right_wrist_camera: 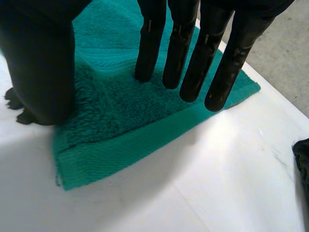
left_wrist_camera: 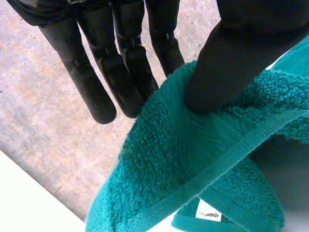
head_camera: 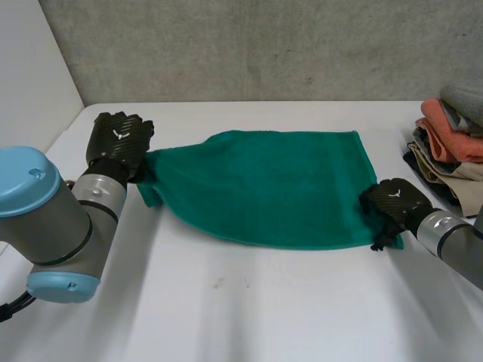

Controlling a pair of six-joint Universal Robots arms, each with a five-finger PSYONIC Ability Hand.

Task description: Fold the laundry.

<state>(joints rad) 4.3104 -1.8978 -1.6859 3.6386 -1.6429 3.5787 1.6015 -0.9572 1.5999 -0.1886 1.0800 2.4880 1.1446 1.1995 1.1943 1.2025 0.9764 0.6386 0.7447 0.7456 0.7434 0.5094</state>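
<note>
Green terry towel, just one, lay spread on the table, with bare room along its near hem. One clothes pile sat past its right edge. Left hand pinched its raised, bunched left corner; right hand laid straight fingers on its near right corner.

Here's the left arm sweeping up from the lower left corner, with the left hand at mid-left, its back to the camera. On the wrist view, its thumb clamps the green towel against straight fingers. Over at the right edge, the right arm enters low. The right hand is palm down, its straight fingers and thumb spread, tips planted on the towel.
</note>
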